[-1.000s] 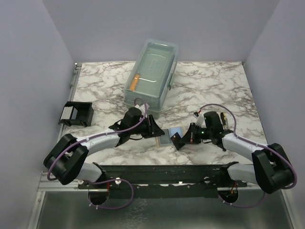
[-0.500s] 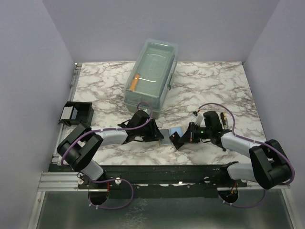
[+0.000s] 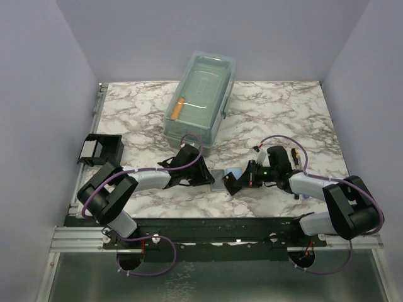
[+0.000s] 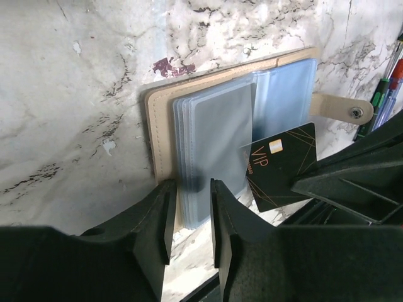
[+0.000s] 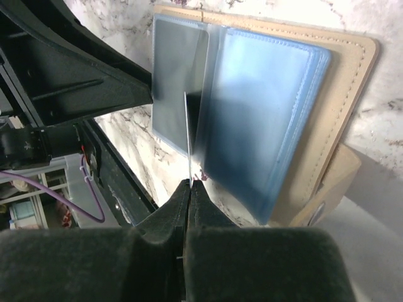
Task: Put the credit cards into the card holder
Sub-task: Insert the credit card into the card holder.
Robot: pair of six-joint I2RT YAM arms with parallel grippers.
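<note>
The card holder here is a tan wallet [image 4: 153, 126] lying open on the marble, with a stack of clear bluish sleeves [image 4: 214, 138]. It shows between the two grippers in the top view [image 3: 220, 178] and in the right wrist view [image 5: 352, 94]. My right gripper [image 5: 190, 186] is shut on a black VIP credit card [image 4: 283, 165], seen edge-on [image 5: 187, 135], with its far end among the sleeves. My left gripper [image 4: 189, 217] is open, its jaws either side of the sleeves' near edge. I cannot pick out a light blue card from the bluish sleeves.
A large clear lidded box [image 3: 200, 100] stands at the back centre. A small black open rack [image 3: 101, 150] sits at the table's left edge. Pens [image 4: 385, 88] show at the right edge of the left wrist view. The grippers almost meet [image 3: 220, 182].
The left arm brought its gripper down to the wallet. The right gripper with the card edged slightly left toward it.
</note>
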